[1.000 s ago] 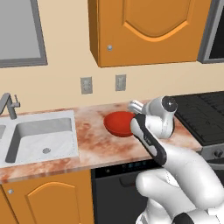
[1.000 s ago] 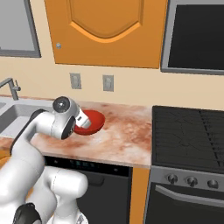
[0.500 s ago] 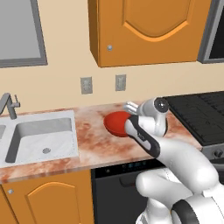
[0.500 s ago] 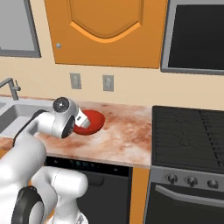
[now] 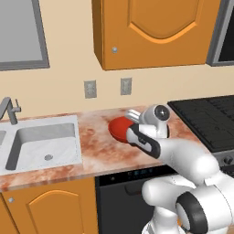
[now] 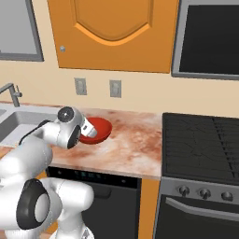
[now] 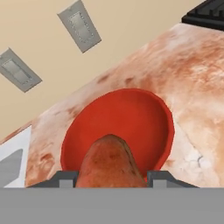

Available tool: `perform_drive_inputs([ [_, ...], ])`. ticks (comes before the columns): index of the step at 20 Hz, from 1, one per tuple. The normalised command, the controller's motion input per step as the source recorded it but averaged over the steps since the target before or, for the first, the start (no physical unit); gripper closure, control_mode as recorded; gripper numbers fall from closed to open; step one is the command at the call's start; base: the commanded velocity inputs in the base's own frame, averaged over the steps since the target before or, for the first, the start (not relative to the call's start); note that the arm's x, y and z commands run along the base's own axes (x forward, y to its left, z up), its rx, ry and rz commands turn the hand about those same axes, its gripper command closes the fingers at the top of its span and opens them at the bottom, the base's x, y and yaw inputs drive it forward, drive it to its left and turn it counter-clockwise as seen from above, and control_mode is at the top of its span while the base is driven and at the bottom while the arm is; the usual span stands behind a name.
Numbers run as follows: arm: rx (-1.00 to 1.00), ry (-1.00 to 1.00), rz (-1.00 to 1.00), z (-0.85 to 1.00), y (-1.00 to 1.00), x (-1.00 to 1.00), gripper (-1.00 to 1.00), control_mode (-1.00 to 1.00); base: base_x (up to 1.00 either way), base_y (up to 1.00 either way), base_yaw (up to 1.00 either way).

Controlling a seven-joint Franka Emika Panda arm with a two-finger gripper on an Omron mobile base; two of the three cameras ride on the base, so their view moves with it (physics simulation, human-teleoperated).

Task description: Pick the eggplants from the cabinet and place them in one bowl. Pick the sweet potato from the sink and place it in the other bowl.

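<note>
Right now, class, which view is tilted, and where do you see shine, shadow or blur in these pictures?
Hand view: rolled, so the wall outlets slant; the sweet potato looms large and soft before the red bowl. Left base view: sharp, with soft shading inside the sink. Right base view: even light, faint sheen on the bowl.

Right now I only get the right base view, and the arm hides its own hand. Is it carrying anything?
Observer: Yes. The hand view shows a reddish-orange sweet potato clamped between the jaws.
Operator: What is the hand aimed at?
Observer: In the hand view, the potato's tip lies in front of the inside of the red bowl.
Operator: And the sink I barely see?
Observer: The left base view shows the sink's whole right basin, with its round drain in plain sight.
</note>
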Motion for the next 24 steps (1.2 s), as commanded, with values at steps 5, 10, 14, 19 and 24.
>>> perform_drive_inputs([
  [5, 0.0, 0.0, 0.0, -0.15, 0.0, 0.27, 1.0, -1.0, 0.0, 0.0, 0.0],
  [10, -0.02, 0.0, 0.0, -0.19, 0.0, 0.16, 1.0, -1.0, 0.0, 0.0, 0.0],
  [14, -0.04, 0.0, 0.0, -0.23, 0.0, 0.07, 1.0, -1.0, 0.0, 0.0, 0.0],
  [19, 0.0, -0.01, 0.0, -0.12, 0.0, 0.19, 1.0, -1.0, 0.0, 0.0, 0.0],
  [24, 0.0, -0.02, 0.0, -0.06, 0.0, 0.3, 1.0, -1.0, 0.0, 0.0, 0.0],
])
